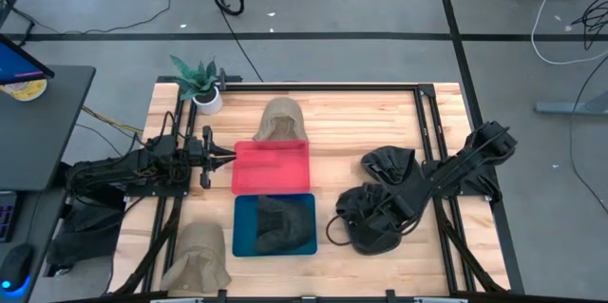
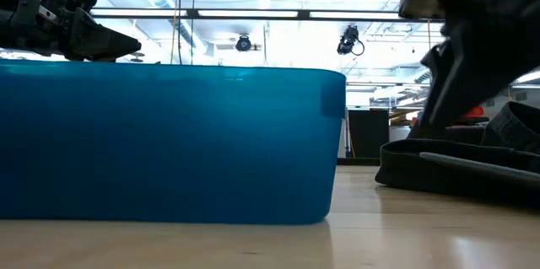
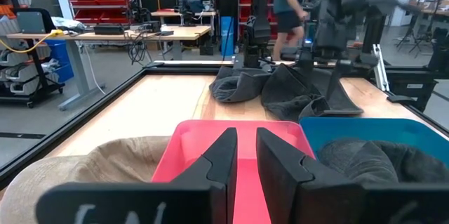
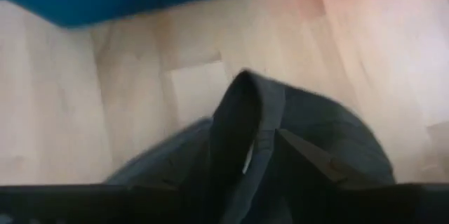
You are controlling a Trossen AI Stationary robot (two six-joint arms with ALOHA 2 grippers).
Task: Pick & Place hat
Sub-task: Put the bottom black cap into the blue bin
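A dark hat (image 1: 372,219) lies on the wooden table right of the blue tray (image 1: 306,246). My right gripper (image 1: 353,216) is down on it and part open around its cloth. A second dark hat (image 1: 389,162) lies farther back, and another dark hat (image 1: 275,224) lies inside the blue tray. A tan hat (image 1: 282,118) rests at the far edge of the red tray (image 1: 271,165), and another tan hat (image 1: 198,257) lies at the near left. My left gripper (image 1: 226,158) hovers shut and empty at the red tray's left edge. My right gripper has a raised fold of the dark hat's cloth (image 4: 242,122) between its two fingers, coming from above and slanting toward the table's left. The fold stands up between the fingers. The rest of the hat (image 2: 456,172) lies on the table. The fingertips show above the cloth.
A potted plant (image 1: 201,85) stands at the far left corner. Black rails (image 1: 423,113) frame the table. A person (image 3: 287,6) walks in the room beyond. Bare wood shows between the blue tray and the dark hat (image 4: 105,112).
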